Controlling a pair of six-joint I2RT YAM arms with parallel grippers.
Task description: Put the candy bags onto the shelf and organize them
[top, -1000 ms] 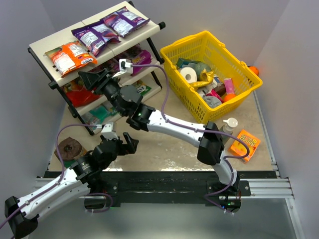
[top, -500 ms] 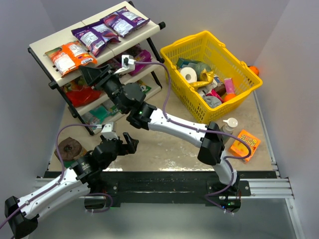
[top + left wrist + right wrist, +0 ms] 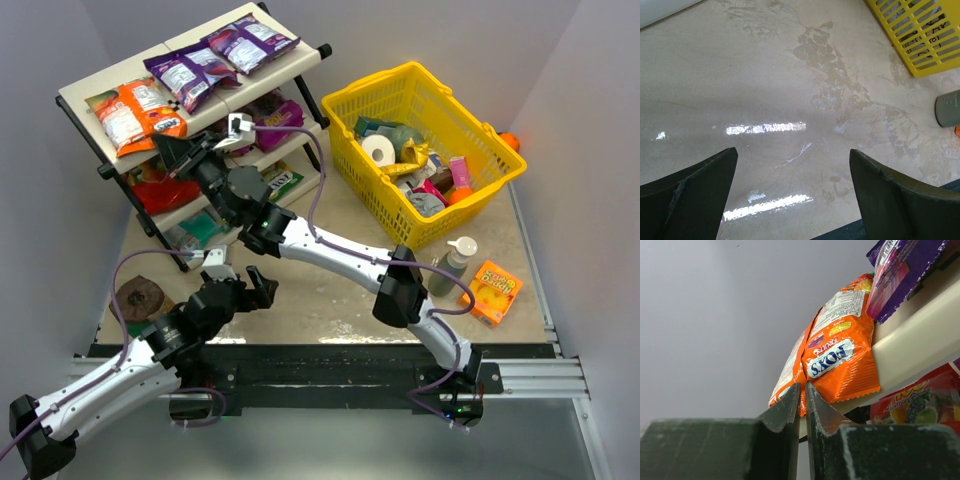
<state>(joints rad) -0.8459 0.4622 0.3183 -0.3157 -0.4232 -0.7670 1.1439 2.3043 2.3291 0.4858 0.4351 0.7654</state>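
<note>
1. The orange candy bags [image 3: 135, 108] lie at the left end of the shelf's [image 3: 300, 62] top tier. They sit higher up the slanted panel than a second ago, when their lower corner hung further over the front lip.
2. The right gripper [image 3: 168, 148] has advanced along the shelf front to that lip. Its jaws have drawn almost together, leaving only a slit.
3. In the right wrist view the fingertips [image 3: 795, 392] meet the bags' lower edge. Whether they pinch the seam or merely press against it cannot be told.
4. Two purple bags [image 3: 190, 72] and [image 3: 250, 40] fill the rest of the top tier, unmoved. A red pouch [image 3: 160, 190] and a magenta one [image 3: 275, 108] show on the tiers below.
5. The change reads as tidying rather than stocking: a bag already shelved is being squared up.
6. The left gripper [image 3: 255, 285] hangs over bare tabletop with its jaws spread wide and nothing in them, unchanged over the second.
7. The yellow basket [image 3: 340, 100] to the right holds mixed goods, so more sorting probably lies ahead.
</note>
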